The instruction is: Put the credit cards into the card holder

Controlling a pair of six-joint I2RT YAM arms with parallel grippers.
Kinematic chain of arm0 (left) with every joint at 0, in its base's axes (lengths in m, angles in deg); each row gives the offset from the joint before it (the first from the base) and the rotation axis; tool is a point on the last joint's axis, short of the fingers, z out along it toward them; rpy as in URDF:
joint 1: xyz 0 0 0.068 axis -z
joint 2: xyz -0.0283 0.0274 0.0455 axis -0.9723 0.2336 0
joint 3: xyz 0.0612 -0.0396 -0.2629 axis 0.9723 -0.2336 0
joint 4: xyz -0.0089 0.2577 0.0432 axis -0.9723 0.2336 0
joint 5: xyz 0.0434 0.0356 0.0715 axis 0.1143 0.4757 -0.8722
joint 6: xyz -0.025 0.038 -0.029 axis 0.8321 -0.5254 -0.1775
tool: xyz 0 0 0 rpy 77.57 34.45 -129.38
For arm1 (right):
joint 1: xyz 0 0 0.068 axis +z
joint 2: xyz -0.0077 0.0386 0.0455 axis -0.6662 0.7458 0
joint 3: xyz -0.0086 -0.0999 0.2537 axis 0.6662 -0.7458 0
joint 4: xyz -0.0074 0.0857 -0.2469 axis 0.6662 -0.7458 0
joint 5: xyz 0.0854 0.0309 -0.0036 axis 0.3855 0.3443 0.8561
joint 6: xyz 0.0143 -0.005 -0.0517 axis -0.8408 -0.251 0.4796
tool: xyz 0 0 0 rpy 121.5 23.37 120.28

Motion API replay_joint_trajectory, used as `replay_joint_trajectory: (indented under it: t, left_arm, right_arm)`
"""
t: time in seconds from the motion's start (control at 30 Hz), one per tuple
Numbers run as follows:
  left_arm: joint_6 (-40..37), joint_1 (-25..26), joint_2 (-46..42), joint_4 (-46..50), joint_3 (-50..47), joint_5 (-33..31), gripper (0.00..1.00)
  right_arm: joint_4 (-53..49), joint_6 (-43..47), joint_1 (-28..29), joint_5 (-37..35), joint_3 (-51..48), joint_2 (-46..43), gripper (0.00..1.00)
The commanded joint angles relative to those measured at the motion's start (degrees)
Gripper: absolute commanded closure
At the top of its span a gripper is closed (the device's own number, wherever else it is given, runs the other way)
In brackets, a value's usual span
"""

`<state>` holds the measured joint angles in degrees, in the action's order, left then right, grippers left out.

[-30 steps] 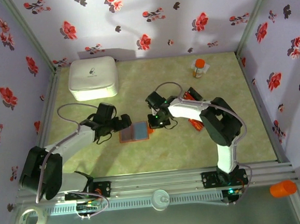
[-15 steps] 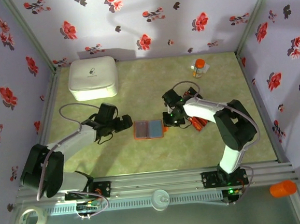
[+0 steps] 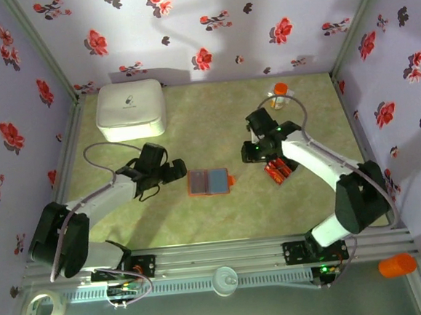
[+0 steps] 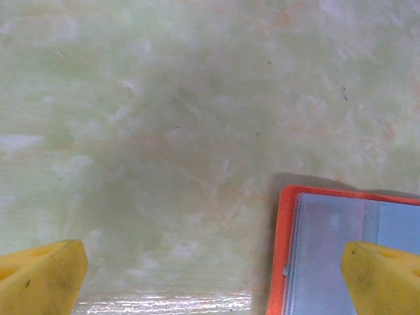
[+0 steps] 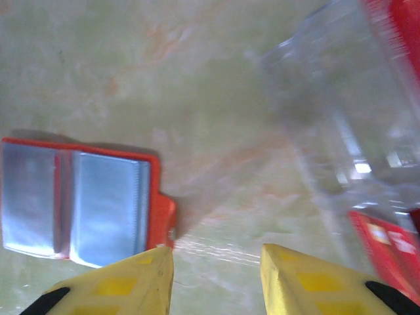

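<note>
My grippers are both empty, card holder (image 3: 209, 182) lying open flat

Left gripper (image 4: 210, 279) is spread wide beside its orange rim. Right gripper (image 5: 213, 270) is partly open near the glossy red cards (image 3: 279, 170), plus maybe a blurry clear one.

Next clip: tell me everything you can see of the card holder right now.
The card holder lies open and flat on the pale green tabletop, between the two arms. Its orange-red cover frames two blue-grey, slightly glossy pocket panels side by side, with a small orange tab at the right edge. The open left gripper hangs by its left edge; contact cannot be told.
</note>
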<state>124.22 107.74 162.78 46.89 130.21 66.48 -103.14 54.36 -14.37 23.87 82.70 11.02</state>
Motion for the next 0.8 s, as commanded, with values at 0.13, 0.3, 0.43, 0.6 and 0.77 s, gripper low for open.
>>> replay_joint_trajectory:
  t: [0.13,0.3,0.43,0.6,0.77]
  left_arm:
    - [0.6,2.0,-0.3,-0.8,1.3,-4.3,0.0]
    - [-1.4,3.6,-0.4,-1.4,1.5,-7.0,0.0]
    - [-2.1,4.1,-0.3,-1.9,1.5,-7.1,0.0]
    - [-2.1,4.2,-0.1,-2.5,1.3,-7.2,0.0]
    - [-1.4,4.2,0.1,-3.5,0.8,-6.8,0.0]
  right_arm:
    - [-10.4,6.3,-2.0,-9.8,-0.1,-1.4,0.6]
    - [-11.8,7.5,-2.0,-11.6,-0.9,-0.4,0.63]
    - [-12.4,8.2,-2.0,-13.3,-1.3,0.9,0.65]
    - [-12.6,8.8,-1.7,-14.7,-1.5,3.0,0.68]
    - [-12.6,9.2,-0.7,-16.2,-1.5,4.7,0.7]
